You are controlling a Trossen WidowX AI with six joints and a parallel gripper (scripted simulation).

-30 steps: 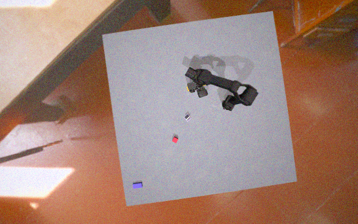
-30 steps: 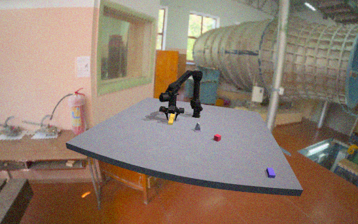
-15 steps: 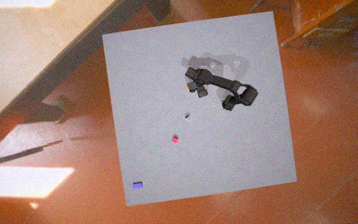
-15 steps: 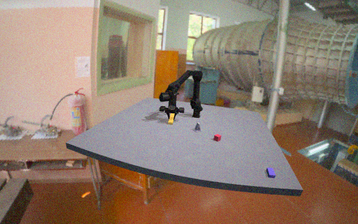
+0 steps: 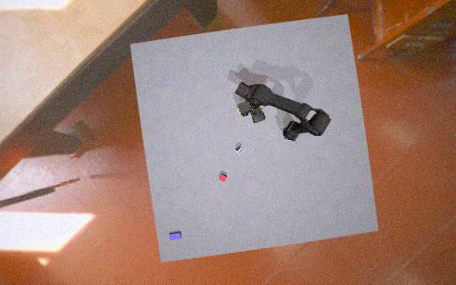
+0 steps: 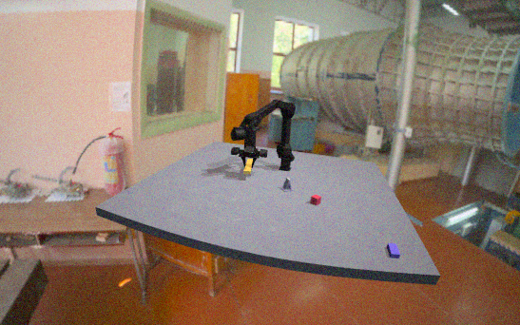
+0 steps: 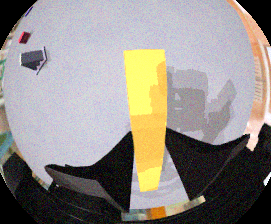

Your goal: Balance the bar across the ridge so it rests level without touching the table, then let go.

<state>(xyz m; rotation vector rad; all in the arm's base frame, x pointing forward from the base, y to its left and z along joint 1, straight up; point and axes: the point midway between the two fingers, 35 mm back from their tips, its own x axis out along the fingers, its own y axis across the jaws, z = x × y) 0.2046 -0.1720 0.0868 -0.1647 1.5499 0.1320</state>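
The yellow bar (image 5: 239, 112) (image 6: 247, 170) (image 7: 145, 80) lies lengthwise away from the wrist camera, low at the table top; whether it touches the table is hard to tell. My gripper (image 5: 251, 111) (image 6: 249, 162) (image 7: 149, 140) points down and is shut on the bar, with one dark finger against each long side. In the overhead view the hand hides most of the bar. The ridge (image 5: 238, 148) (image 6: 287, 184) (image 7: 32, 59) is a small dark grey wedge with pale ends. It stands apart from the bar, with nothing on it.
A red cube (image 5: 222, 177) (image 6: 316, 200) (image 7: 24, 37) sits on the grey table (image 5: 308, 187) (image 6: 218, 209) beyond the ridge. A blue-purple block (image 5: 175, 236) (image 6: 393, 250) lies near a table corner. The arm's base (image 5: 292, 131) (image 6: 284, 162) stands on the table beside the hand.
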